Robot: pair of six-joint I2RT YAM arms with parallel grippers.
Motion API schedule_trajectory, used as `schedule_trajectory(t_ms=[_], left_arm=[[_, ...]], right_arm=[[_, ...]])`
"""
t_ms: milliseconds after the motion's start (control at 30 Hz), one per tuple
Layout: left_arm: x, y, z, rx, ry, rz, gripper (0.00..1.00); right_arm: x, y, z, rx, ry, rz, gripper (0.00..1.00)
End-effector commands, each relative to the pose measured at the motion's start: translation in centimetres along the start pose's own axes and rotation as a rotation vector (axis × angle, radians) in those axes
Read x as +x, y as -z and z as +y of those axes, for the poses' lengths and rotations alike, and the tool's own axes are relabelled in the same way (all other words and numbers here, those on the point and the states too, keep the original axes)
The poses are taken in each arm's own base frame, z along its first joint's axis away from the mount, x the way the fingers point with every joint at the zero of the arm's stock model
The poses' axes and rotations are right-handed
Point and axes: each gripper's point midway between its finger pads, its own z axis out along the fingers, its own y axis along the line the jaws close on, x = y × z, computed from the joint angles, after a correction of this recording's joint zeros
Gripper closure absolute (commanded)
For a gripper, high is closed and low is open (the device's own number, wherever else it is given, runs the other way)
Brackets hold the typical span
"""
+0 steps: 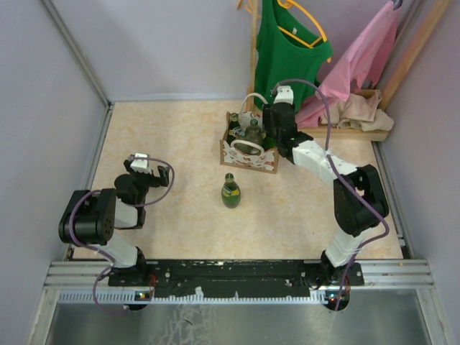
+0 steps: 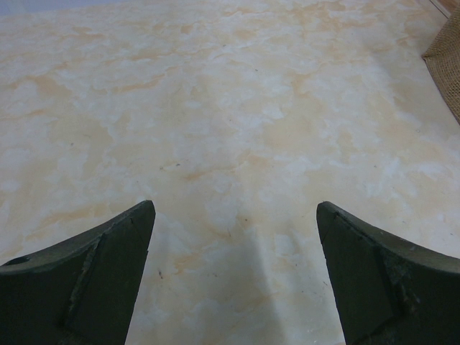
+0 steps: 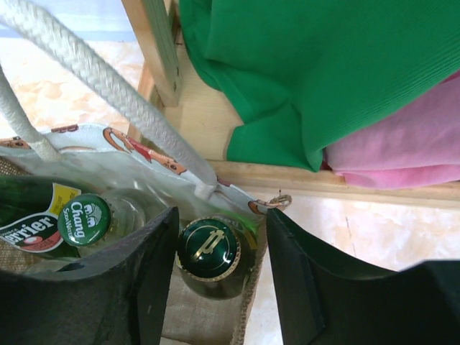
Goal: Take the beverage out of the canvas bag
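Step in hand, by the look of it: closing on a bottle inside the canvas bag (image 1: 248,159) and lifting it clear. Right gripper (image 3: 221,230) low in the mouth of the bag, toward the back of the table (image 1: 172,144), jaws partly apart and astride the dark green cap (image 3: 208,248) of one bottle. Not clamped yet: one finger close against the cap, a gap showing on the other side.

Worth checking before squeezing: burlap side wall (image 3: 250,302) seemingly running between the cap and the outer finger (hard to be sure from the wrist view). Hence a risk of pinching cloth along with glass on closing as is. Better to shift a little toward the bag's middle and sink both fingers inside the rim. Then grip below the cap, on the neck, for a surer hold.

Lift straight up and slowly, minding the white rope handle (image 3: 108,93) arching just above the fingers. Mind too the Chang-capped bottle (image 3: 84,221) and the Perrier bottle (image 3: 29,230), both packed close beside. Expect the light bag to rise along with the bottle with any cloth caught.

Left gripper (image 2: 236,215) spread wide, holding nothing, over bare table, well apart from the bag; possibly useful for steadying it. One green bottle (image 1: 231,192) upright on the table in front of the bag; set the next one near it, not touching.
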Motion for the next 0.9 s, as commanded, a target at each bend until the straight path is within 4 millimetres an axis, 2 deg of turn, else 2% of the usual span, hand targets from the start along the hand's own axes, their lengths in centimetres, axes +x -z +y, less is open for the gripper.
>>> schedule_trajectory(t_ms=[0, 200, 267, 333, 433, 467, 600, 867], left_arm=[[-0.6, -0.3, -0.1, 0.006, -0.009, -0.019, 0.00], [-0.6, -0.3, -0.1, 0.006, -0.010, -0.020, 0.00], [-0.6, -0.3, -0.2, 0.008, -0.010, -0.020, 0.00], [-0.6, -0.3, -0.1, 0.007, -0.010, -0.019, 0.00], [-0.6, -0.3, -0.2, 0.007, -0.009, -0.019, 0.00], [-0.6, -0.3, -0.2, 0.007, -0.009, -0.020, 0.00], [-0.6, -0.3, -0.2, 0.008, -0.010, -0.020, 0.00], [-0.6, -0.3, -0.1, 0.007, -0.010, -0.020, 0.00]], right_arm=[[-0.7, -0.6, 0.5, -0.021, -0.026, -0.038, 0.52], [-0.1, -1.1, 0.6, -0.021, -0.018, -0.031, 0.55], [0.1, -1.3, 0.6, -0.017, -0.012, -0.031, 0.59], [0.3, -1.5, 0.4, -0.008, -0.005, -0.027, 0.73], [0.3, -1.7, 0.3, 0.000, 0.004, -0.022, 1.00], [0.0, -1.6, 0.3, 0.002, 0.004, -0.027, 1.00], [-2.4, -0.7, 0.4, -0.012, 0.003, -0.080, 1.00], [-10.3, 1.9, 1.1, -0.073, -0.016, -0.234, 1.00]])
